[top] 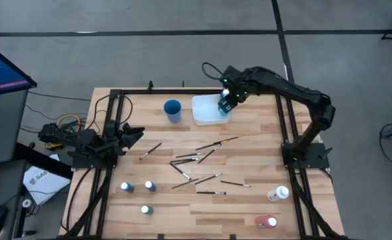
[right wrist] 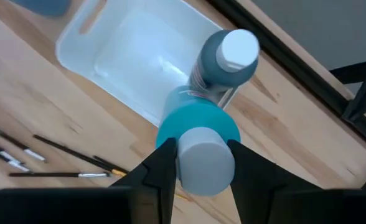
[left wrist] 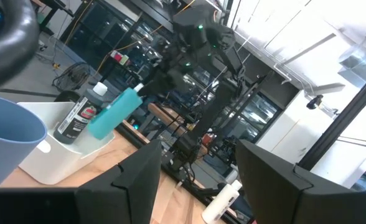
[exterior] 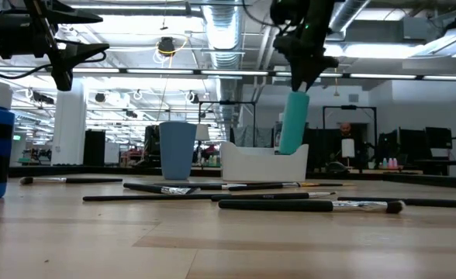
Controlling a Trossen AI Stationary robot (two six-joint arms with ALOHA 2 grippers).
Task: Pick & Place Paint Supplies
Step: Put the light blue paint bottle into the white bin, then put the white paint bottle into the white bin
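Note:
My right gripper [top: 227, 101] hangs over the white tray [top: 201, 113] at the table's far side, shut on a teal paint bottle [exterior: 292, 122]. A dark white-capped bottle [right wrist: 228, 55] stands in the tray beside it. Thin dark-handled brushes [top: 197, 162] lie scattered flat on the middle of the table. Three small capped bottles [top: 149, 186] stand near the near-left corner. A white bottle [top: 278, 193] and a red one [top: 267, 221] stand near the near-right corner. My left gripper [left wrist: 198, 180] is open and waits above the table's left side [top: 126, 135]. My right gripper pinches the teal bottle by its white cap [right wrist: 198, 155] between its two fingers [right wrist: 161, 168], coming from above and pointing down. The bottle hangs below the fingers, tilted, with its base [exterior: 288, 147] down inside the tray; whether the base touches the tray floor I cannot tell.
A blue cup [top: 173, 110] stands just left of the tray. Black frame rails [top: 103, 167] run along the table's left and right sides. Bare wood lies along the near edge between the bottle groups [top: 209, 217].

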